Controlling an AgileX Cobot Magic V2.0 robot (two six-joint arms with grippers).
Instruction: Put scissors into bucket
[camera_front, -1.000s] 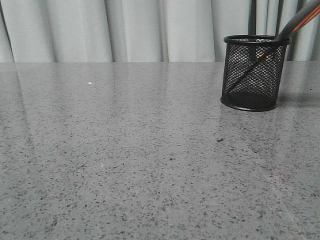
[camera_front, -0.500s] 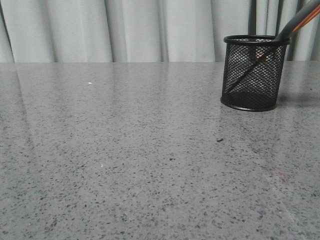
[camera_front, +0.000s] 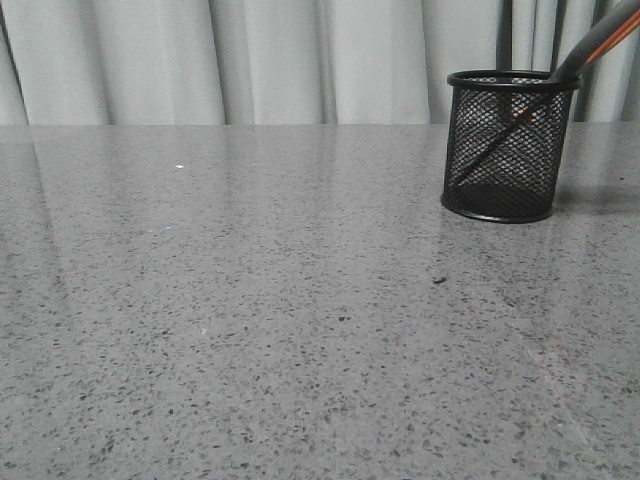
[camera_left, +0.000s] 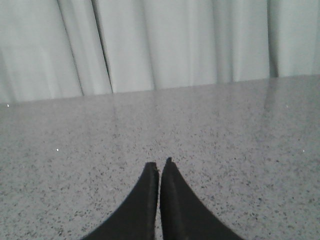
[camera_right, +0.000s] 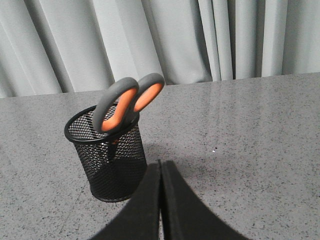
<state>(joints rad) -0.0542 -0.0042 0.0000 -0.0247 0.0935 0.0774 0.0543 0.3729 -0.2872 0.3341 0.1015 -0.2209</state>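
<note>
**Inspector A:** What sort of place is this?

**Inspector B:** A staged test bench, lab-like rather than domestic. The work surface is a wide grey speckled stone-look tabletop (camera_front: 250, 320), polished enough to carry pale reflections.

**Inspector A:** And the surroundings?

**Inspector B:** A pale grey pleated curtain (camera_front: 270, 60) closes off the whole background in every view; walls and furniture cannot be seen.

**Inspector A:** Any office signs?

**Inspector B:** Only a small black wire-mesh cylindrical cup (camera_front: 508, 145), a pen-holder type, with grey-handled, orange-lined scissors (camera_right: 129, 102) standing in it.
</note>
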